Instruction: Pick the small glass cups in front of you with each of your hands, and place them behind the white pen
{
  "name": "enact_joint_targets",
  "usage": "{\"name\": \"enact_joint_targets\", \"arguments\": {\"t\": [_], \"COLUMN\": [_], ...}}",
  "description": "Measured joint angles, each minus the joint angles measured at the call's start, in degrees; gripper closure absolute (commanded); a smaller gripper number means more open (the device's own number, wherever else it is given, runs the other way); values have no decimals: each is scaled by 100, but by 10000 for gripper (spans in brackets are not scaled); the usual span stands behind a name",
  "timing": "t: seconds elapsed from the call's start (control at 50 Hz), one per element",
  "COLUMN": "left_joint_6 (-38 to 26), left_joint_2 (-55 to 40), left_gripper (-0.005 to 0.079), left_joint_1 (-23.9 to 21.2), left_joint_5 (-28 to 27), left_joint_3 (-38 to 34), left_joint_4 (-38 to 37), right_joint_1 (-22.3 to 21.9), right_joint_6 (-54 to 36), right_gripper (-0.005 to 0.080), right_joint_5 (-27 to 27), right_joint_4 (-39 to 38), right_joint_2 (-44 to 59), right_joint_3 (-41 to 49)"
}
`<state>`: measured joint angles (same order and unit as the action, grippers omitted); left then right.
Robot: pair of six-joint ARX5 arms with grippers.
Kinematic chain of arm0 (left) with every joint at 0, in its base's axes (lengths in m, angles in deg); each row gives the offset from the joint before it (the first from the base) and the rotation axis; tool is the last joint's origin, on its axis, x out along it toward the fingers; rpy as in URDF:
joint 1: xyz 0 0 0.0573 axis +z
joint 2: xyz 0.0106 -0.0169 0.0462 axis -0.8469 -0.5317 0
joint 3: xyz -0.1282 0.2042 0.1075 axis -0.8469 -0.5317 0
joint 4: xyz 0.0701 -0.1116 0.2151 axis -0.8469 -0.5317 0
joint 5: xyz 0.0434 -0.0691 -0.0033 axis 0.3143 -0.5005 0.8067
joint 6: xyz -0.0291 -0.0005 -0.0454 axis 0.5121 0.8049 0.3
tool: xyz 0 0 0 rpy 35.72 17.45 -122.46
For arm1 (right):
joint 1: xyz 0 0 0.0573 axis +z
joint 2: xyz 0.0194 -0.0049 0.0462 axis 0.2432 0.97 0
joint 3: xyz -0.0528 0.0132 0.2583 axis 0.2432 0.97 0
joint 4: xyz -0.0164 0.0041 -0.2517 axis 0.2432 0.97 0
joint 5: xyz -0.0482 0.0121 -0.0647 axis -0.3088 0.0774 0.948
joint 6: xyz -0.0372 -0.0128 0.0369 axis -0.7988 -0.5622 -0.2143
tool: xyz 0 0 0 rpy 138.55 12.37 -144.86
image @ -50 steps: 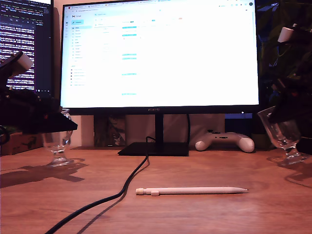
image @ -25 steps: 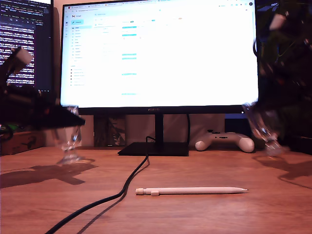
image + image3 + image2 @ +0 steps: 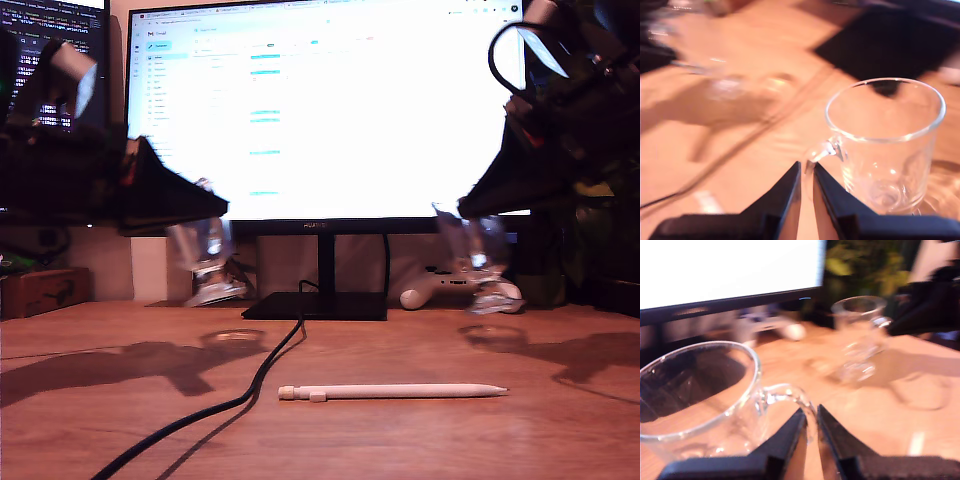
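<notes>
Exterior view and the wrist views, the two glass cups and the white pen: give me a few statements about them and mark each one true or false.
My first pincer holds a clear stemmed glass cup above the wooden desk. True.
My second pincer clamps its matching glass cup by the rim. False: by the side handle.
The slim white pen lies flat on the desk. True.
The black cable crosses over the pen. False: it passes on the exterior view's left of it, apart.
</notes>
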<state>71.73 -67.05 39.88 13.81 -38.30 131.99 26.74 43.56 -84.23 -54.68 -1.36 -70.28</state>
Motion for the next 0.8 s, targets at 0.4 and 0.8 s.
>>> {"name": "enact_joint_targets", "arguments": {"t": [0.4, 0.8], "left_joint_6": [79, 79], "left_joint_2": [0, 0], "left_gripper": [761, 761], "left_joint_1": [-776, -1088], "left_joint_5": [-184, -212], "left_joint_3": [127, 127], "left_joint_4": [96, 356], "right_joint_1": [96, 94], "right_joint_6": [2, -2], "right_gripper": [765, 765], "right_joint_5": [-975, -1932], "right_joint_4": [2, -146], "right_joint_2": [-66, -131], "right_joint_3": [0, 0]}}
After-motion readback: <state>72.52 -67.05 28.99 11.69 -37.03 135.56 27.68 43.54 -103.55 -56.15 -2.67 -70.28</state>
